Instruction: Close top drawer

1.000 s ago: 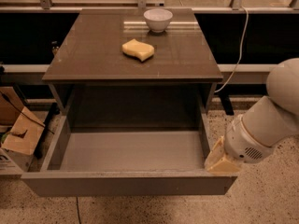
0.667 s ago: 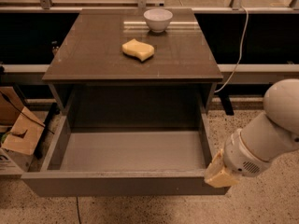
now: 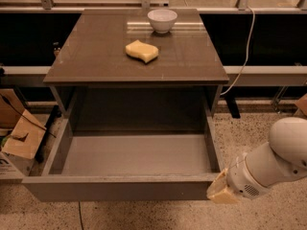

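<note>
Camera view: top drawer [image 3: 120,188] stands pulled out toward the near side, rigid and probably smooth-sliding; its flat front is the place to push. Pincer [image 3: 221,191] sits at that front's right end, apart or together I cannot tell. Sponge [image 3: 142,51] and bowl [image 3: 162,20] rest on the worktop [image 3: 86,61], obstructing nothing.

- Gripper [image 3: 221,191] at the right front corner of the top drawer [image 3: 120,188]; only a tan end shows past the white wrist.
- Robot arm [image 3: 280,159] cut off by the right edge.
- Cabinet face below the drawer hidden by the pulled-out drawer.
- Recess [image 3: 139,109] under the worktop [image 3: 96,56] in deep shadow; contents cannot be told.
- White cable [image 3: 247,42]: lower end lost behind the cabinet's right side.
- Cardboard box [image 3: 17,138] cut off at the left edge.
</note>
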`<act>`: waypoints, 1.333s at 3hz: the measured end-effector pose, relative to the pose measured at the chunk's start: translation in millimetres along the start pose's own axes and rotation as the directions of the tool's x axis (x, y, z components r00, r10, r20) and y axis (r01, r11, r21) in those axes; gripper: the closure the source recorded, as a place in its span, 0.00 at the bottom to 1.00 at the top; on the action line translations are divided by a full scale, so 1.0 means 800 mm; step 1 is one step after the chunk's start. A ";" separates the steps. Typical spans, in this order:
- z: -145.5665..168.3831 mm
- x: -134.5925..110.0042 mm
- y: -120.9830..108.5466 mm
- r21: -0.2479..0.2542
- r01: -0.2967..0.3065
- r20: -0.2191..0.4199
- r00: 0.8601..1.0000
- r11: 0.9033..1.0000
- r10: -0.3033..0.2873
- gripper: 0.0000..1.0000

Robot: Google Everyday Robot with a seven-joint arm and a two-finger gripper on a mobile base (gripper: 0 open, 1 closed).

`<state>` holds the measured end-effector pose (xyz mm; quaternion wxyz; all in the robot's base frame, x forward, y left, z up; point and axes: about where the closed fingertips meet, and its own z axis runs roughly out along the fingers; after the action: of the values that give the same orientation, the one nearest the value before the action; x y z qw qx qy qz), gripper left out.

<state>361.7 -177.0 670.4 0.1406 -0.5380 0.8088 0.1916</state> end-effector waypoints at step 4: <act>0.017 -0.002 -0.053 0.086 0.001 0.108 0.994 0.996 -0.010 1.00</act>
<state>402.0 -184.0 652.4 0.2076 -0.5225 0.8060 0.1851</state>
